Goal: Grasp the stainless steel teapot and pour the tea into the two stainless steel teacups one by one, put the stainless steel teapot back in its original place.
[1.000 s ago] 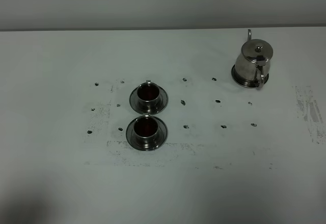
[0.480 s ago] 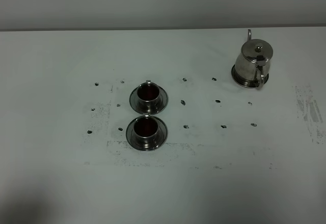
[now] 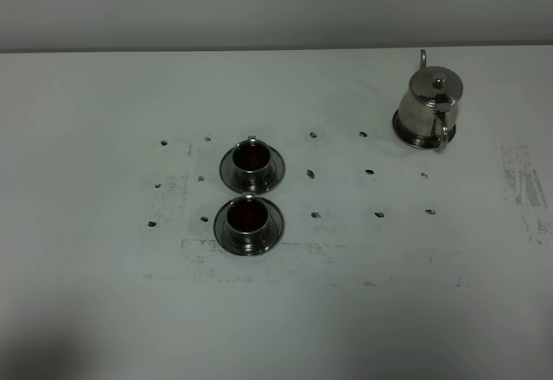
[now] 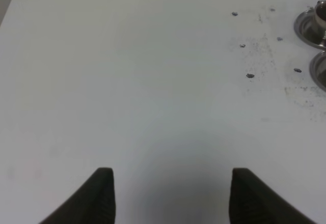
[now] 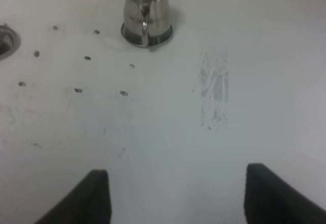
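The shiny, bell-shaped stainless steel teapot [image 3: 432, 104] with a knobbed lid is seen standing upright on a flat round steel coaster disc [image 3: 406, 136], toward the far right corner of the white table [image 3: 86, 268]. Its thin spout is pointed at the far edge, and its loop handle is turned toward the near edge.

The two small stainless steel teacups are found left of the table's middle, each seated on its own dark-rimmed round saucer — the farther cup [image 3: 251, 157] and the nearer cup [image 3: 248, 216] are set one behind the other, their saucers just beside each other. Dark reddish liquid is visible inside both cups. The cups are well apart from the teapot.

Small dark specks [image 3: 310, 174] are scattered over the table between cups and teapot, and a scuffed patch [image 3: 523, 186] is seen near the right edge.

In the left wrist view the left gripper [image 4: 170, 193] is shown above bare table, its dark fingers [image 4: 102, 193] held wide apart with nothing between them. The right gripper [image 5: 175, 196] is likewise spread wide and empty — the teapot [image 5: 146, 12] is seen well ahead of it, untouched.
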Available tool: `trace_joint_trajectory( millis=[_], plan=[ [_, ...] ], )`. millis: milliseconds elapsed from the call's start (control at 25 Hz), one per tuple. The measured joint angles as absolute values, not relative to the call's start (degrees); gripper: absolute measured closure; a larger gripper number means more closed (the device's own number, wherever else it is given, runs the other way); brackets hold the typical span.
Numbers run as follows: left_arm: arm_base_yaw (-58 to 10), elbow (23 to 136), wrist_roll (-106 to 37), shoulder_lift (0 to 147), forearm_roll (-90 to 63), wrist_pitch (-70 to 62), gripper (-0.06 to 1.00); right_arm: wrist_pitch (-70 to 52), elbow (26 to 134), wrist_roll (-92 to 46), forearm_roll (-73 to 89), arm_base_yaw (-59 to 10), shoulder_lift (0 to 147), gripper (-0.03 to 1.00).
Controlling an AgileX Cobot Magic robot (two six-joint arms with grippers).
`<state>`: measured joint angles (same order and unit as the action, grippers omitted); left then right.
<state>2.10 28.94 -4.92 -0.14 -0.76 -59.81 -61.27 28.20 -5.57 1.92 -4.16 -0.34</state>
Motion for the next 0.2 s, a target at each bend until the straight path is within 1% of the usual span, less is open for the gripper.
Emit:
trace_joint_trajectory(
  millis=[200],
  plan=[
    [2.1,28.94,-4.92,-0.14,-0.76,-59.81,0.46,-61.27,28.2,-5.57,1.92,-4.16,-0.34,0.4]
  ],
)
